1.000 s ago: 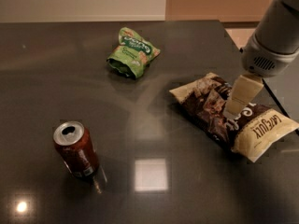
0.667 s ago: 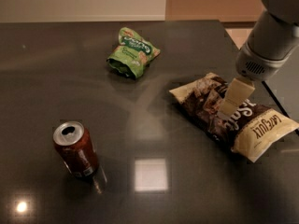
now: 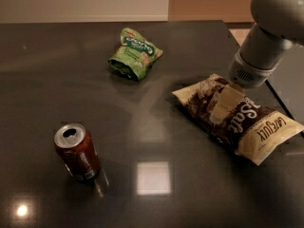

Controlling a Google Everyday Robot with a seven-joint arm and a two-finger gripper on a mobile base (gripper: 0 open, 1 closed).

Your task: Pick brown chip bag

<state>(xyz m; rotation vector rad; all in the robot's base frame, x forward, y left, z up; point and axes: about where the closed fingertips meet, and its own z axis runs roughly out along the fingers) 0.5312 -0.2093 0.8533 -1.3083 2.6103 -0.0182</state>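
The large, glossy dark brown chip bag (image 3: 243, 127) with cream-yellow ends and big white "Salt" lettering lies flat on the right side of the dark, reflective table (image 3: 71, 75). It lies on a slant, with one cream end pointing far-left and the other near-right, close to the table's right edge. The printing on its near-right end reads upside down from this view.

The gripper (image 3: 219, 114), cream-coloured, is down over the middle of the bag, tilted and pointing toward the near-left, with its tip at the bag's surface just left of the "Salt" lettering. Whether it is released or clenched cannot be told from this view. It hangs from a thick pale grey arm (image 3: 268, 32) that comes in from the upper right corner.

A smaller crumpled green snack bag (image 3: 135, 53) lies well apart, toward the far middle of the table. A red soda can (image 3: 77, 152) with a silver, opened top stands upright at the near left. A bright square reflection (image 3: 153, 177) shows on the tabletop between the can and the brown bag, on the near side.
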